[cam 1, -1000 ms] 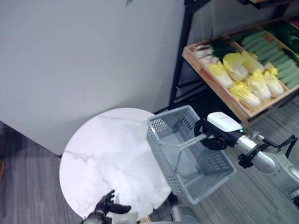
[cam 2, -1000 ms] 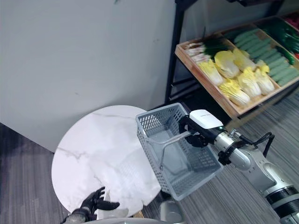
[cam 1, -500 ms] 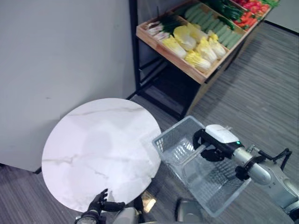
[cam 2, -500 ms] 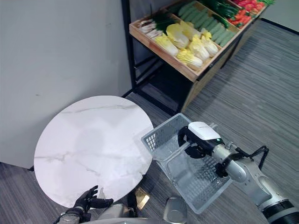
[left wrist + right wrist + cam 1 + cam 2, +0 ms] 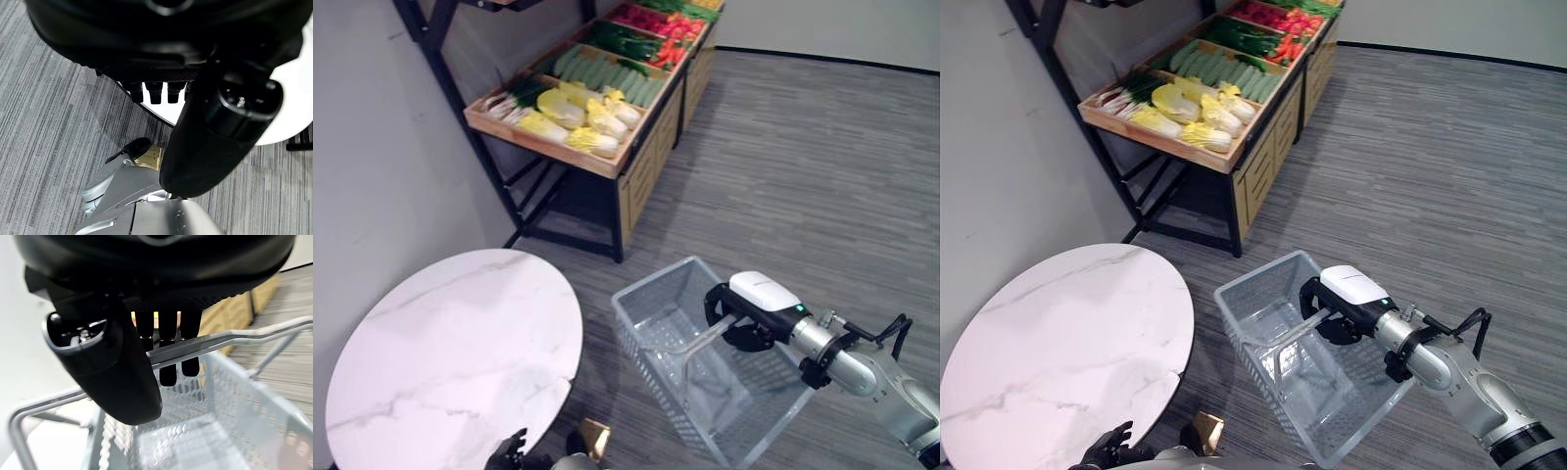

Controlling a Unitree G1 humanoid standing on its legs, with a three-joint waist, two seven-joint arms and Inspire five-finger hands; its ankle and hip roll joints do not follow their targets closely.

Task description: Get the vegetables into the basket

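At the lower left the left hand (image 5: pixel 1108 450) peeks in beside the round marble table (image 5: pixel 440 352), fingers loosely spread and holding nothing, though most of it is cut off. Up on the wooden display shelf (image 5: pixel 592 162) lie the vegetables: pale cabbages (image 5: pixel 570 110), green cucumbers (image 5: pixel 602 76), red peppers further back, too small to sort surely. The cabbages look light and leafy, bruisable, best cupped round the firm base. To the right, the right hand (image 5: pixel 744 315) is curled round the handle (image 5: pixel 230 338) of the empty grey plastic basket (image 5: pixel 656 304), which hangs above the floor, well apart from the shelf; it looks light and stiff
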